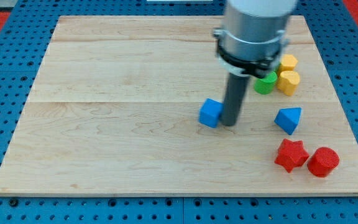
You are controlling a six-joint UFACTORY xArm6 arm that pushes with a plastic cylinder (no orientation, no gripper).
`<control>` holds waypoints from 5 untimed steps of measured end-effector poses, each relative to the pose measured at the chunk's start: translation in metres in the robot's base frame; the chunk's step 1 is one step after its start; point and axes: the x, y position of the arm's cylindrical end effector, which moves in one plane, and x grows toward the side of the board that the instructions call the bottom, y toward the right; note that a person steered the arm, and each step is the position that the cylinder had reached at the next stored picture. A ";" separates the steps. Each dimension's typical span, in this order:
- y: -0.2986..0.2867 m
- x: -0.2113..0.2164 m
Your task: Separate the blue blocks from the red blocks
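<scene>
Down at the view's bottom right, red cylinder (323, 162) and red star (291, 155) side by side, just about touching. A little farther up, blue triangular block (289, 119), close above the star but apart from it. Over toward the middle of the wooden board (117, 124), blue cube (211, 113), well apart from both reds. Right beside its right face, my tip (229, 123) — bare rod, holding nothing, touching or nearly touching the cube; cannot tell which. Farther back on the right, green block (266, 83) partly hidden behind the arm, then two yellow blocks (288, 81) (288, 61) clustered against it.
</scene>
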 end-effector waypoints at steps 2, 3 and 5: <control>-0.001 0.005; 0.020 0.018; 0.142 0.020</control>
